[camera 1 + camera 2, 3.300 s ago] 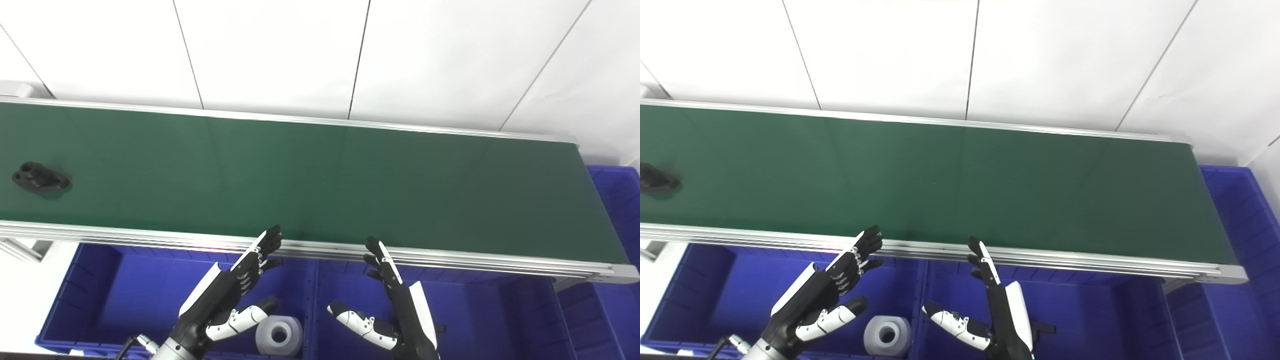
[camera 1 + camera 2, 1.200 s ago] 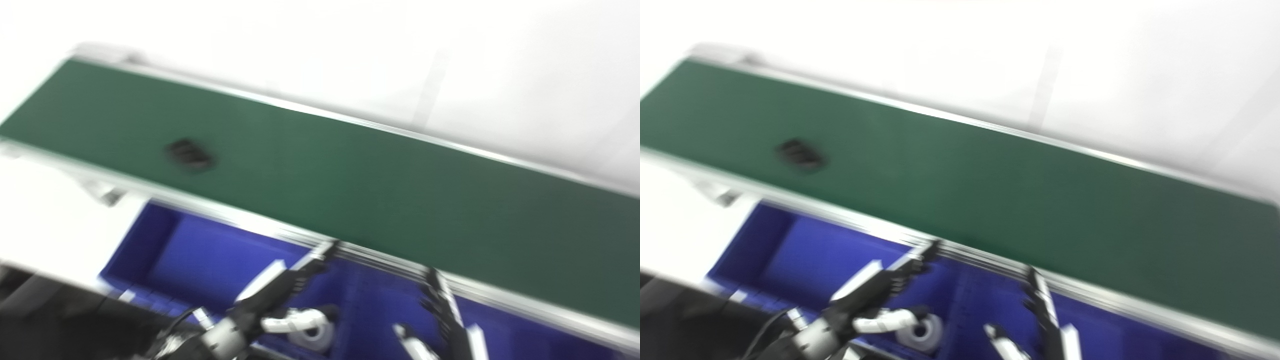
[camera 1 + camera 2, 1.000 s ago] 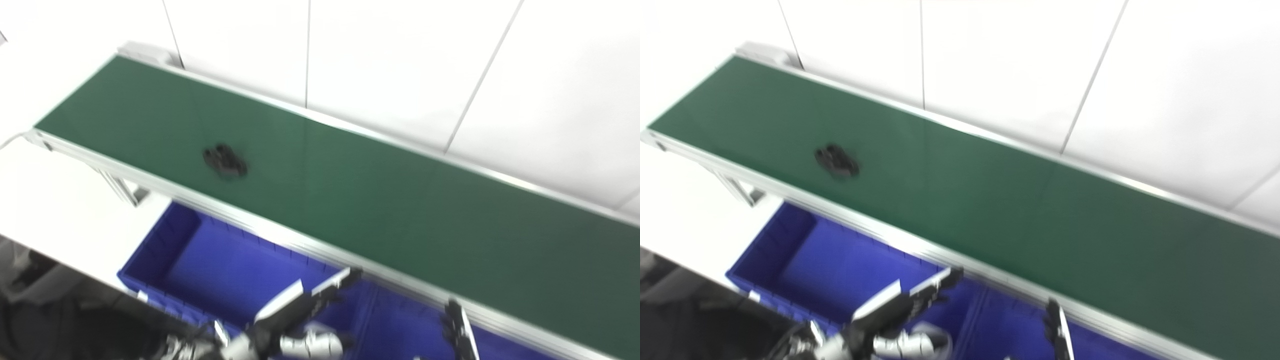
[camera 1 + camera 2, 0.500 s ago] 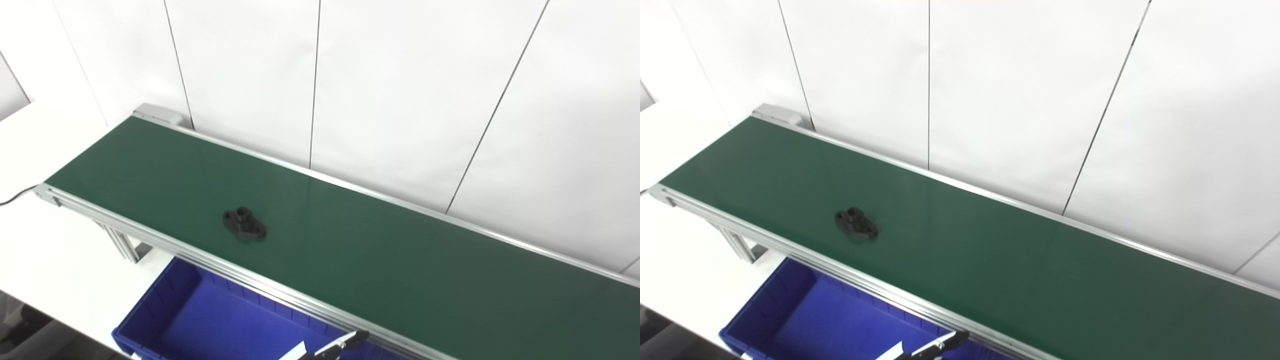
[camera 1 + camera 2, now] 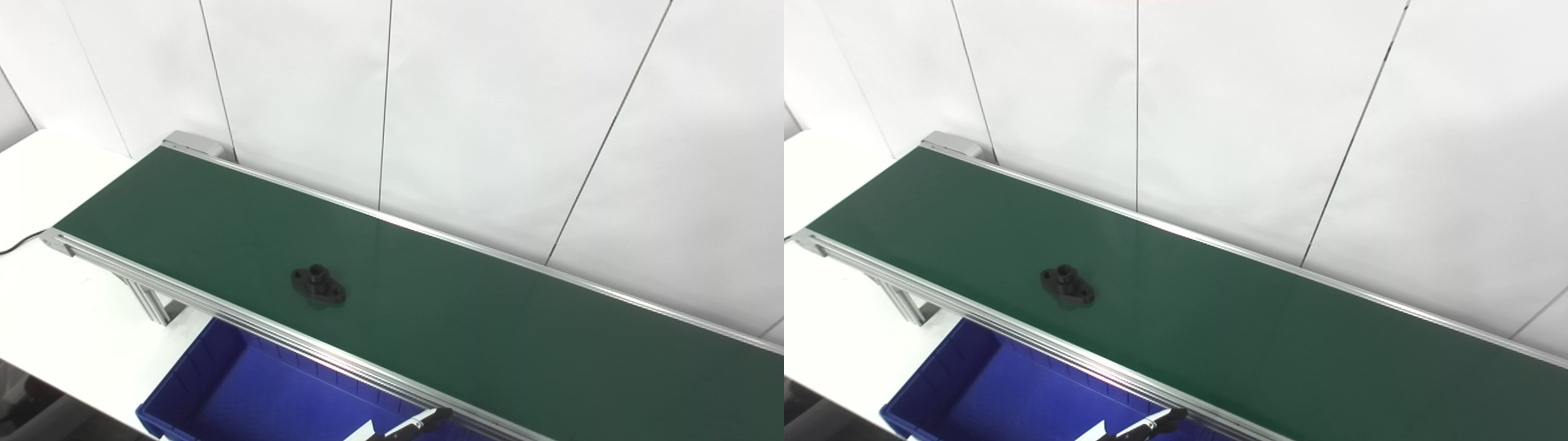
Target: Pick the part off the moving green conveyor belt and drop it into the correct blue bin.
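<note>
The black flanged part lies on the green conveyor belt, near its front rail, above the blue bin. Only the left hand's fingers are seen, ungrasping; their spread cannot be told. A timed reach is called for next.

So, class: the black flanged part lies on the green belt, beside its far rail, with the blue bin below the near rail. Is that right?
Not quite. In the left eye view the black part lies toward the near rail of the green belt, not the far one. The blue bin does sit below the near rail.
</note>
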